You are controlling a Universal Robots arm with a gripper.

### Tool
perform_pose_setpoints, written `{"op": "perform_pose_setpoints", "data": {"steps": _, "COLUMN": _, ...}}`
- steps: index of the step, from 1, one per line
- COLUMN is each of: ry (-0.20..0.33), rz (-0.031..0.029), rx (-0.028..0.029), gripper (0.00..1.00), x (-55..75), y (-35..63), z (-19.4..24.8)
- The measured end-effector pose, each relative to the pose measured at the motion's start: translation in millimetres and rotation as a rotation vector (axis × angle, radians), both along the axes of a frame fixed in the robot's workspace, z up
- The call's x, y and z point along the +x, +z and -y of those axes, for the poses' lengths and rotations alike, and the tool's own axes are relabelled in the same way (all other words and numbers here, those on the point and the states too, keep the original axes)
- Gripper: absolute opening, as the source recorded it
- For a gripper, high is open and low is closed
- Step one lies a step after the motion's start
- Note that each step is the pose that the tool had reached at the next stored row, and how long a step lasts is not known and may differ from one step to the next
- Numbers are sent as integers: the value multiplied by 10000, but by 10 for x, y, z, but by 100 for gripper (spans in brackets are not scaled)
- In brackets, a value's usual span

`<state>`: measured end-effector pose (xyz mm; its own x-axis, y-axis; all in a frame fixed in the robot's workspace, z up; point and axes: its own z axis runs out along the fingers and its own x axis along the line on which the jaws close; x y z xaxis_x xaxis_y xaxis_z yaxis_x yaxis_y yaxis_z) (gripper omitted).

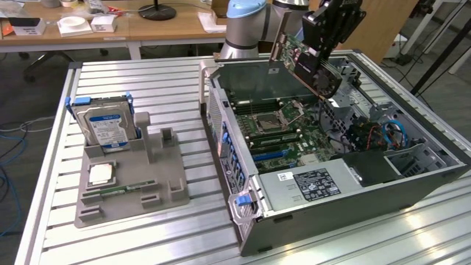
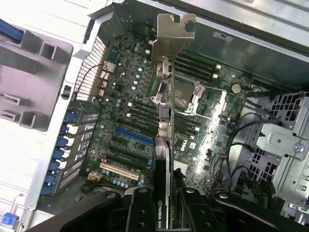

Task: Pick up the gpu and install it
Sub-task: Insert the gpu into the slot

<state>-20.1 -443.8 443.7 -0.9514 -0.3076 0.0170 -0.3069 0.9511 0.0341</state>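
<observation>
Wooden desks (image 1: pixel 169 27) line the back of the room, and in front of them my slatted aluminium worktop (image 1: pixel 147 83) carries a grey moulded parts fixture (image 1: pixel 132 185) with a boxy silver hard drive with a blue-and-white label (image 1: pixel 105 127) standing upright in it. Just beside the fixture, toward the exterior view's right, lies an open dark metal computer case (image 1: pixel 353 204), its green motherboard (image 1: pixel 283 130) facing up. My black claw (image 1: pixel 327 38) is clamped on the gpu (image 1: pixel 309 63), a thin flat dark circuit card with a long silvery metal bracket. The gpu hangs tilted above the rear half of the case, clear of the board. From the wrist I see the card edge-on (image 2: pixel 164 140) between the fingers (image 2: pixel 140 212), bracket end (image 2: pixel 171 38) farthest from the claw, over the rows of slots and near a long blue expansion slot (image 2: pixel 133 137). I judge the pick-up done and the install step in hand, with nothing seated. As I read it, seating calls for levelling the card, setting its contact edge parallel over the slot and its bracket against the rear wall, then a straight, gentle push; coming down skewed could catch neighbouring parts.
</observation>
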Motion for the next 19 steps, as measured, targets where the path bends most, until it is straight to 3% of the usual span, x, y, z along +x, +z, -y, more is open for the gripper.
{"op": "perform_pose_setpoints", "data": {"steps": 19, "ry": 513, "rz": 0, "rx": 0, "gripper": 26, "x": 0, "y": 0, "z": 0}}
